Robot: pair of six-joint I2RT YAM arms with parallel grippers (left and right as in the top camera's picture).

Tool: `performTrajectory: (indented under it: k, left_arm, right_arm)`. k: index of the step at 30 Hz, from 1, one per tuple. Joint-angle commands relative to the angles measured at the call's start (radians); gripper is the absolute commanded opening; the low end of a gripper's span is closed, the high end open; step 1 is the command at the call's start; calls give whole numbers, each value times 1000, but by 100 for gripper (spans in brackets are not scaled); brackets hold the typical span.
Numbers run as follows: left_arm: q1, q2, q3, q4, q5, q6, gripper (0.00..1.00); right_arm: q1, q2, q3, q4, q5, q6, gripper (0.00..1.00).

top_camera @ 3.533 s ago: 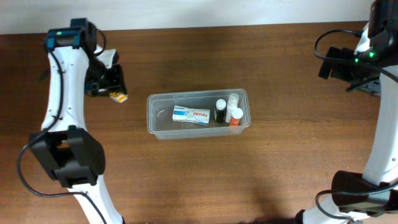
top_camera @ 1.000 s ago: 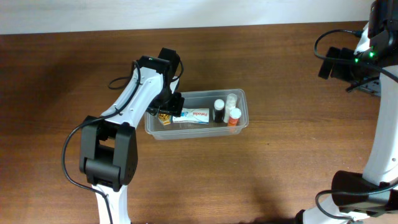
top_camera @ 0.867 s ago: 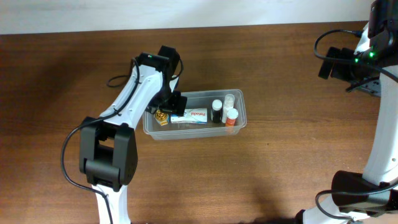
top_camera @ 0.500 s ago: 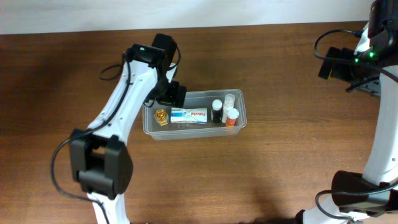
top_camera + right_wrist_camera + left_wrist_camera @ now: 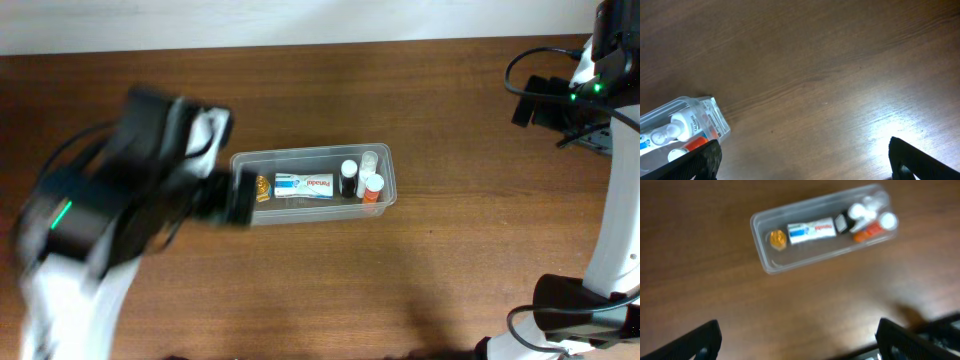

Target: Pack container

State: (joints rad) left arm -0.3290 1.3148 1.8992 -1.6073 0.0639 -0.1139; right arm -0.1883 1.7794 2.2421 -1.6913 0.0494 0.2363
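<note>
Two cabled white robot arms, the left arm [image 5: 100, 220] and the right arm [image 5: 608, 240], are flanking a wood-grain table [image 5: 450, 280], suggesting a robotics lab. A pale wall [image 5: 300, 20] is running along the table's far edge.

White arms [image 5: 610, 245]; blk joints [image 5: 572, 306], cables [image 5: 509, 68]

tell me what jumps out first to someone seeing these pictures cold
A clear container sits mid-table, holding a white box lying flat, a small gold thing at one end and a cluster of bottles at the other. The left arm is a big blur filling the left of the overhead view, next to the gold thing's end. The right arm stands off at the far right edge.
</note>
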Motion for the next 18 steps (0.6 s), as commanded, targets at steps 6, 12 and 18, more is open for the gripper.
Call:
performTrajectory:
  k: [6,12,18]
  left_arm:
    - [2,-243,5,-28,16,-5,99]
    - [2,-380,-5,-80,14,14,99]
    - [2,-555,-113,-76,3,16,99]
  right_arm:
    - [-3,-6,6,0,11,8,98]
    - [-3,-6,6,0,12,8,98]
    - [-3,-6,6,0,11,8,98]
